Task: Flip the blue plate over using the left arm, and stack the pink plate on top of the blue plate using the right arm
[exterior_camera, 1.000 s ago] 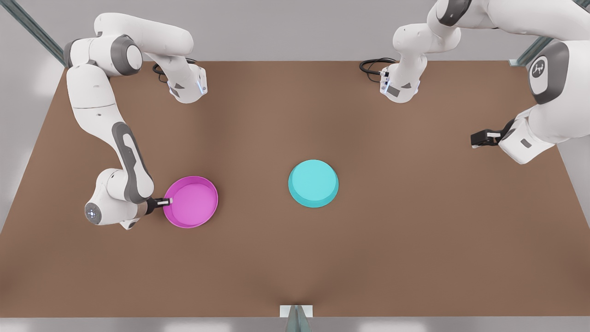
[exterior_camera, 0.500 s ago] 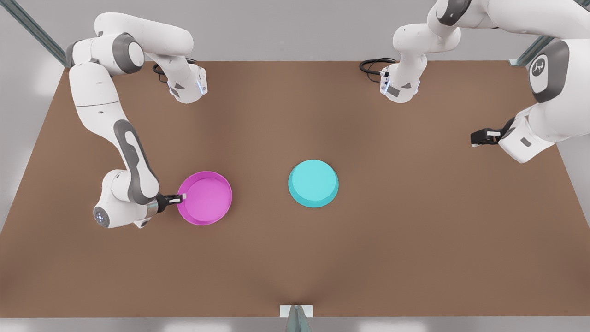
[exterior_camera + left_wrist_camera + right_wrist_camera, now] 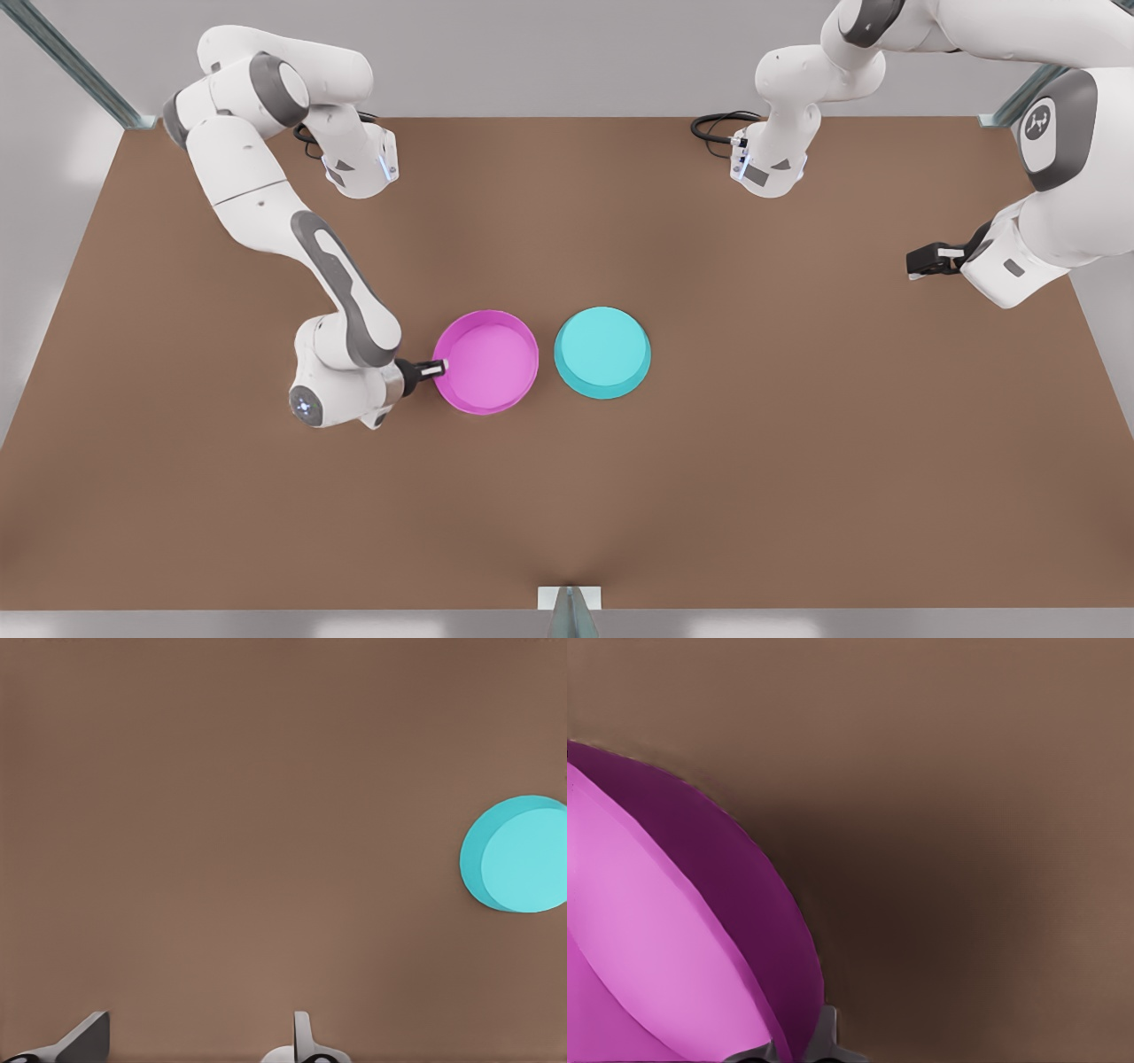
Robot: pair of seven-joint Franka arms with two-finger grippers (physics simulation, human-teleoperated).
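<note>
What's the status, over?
Right gripper shut on the pink plate rim, plate beside the blue plate, not stacked. Blue plate base-up. Left gripper open, waiting at table edge. Nothing between plates.

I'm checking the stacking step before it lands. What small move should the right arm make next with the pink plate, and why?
Probably keep carrying it toward the front view's right. The right gripper is shut on the pink plate at its rim, and that plate sits beside the blue plate, not over it. The blue plate lies base-up on the table. The left gripper waits far off, open.

open table [image 3: 797, 461] around, pink plate [image 3: 487, 359] crowding blue plate [image 3: 602, 350]
</note>
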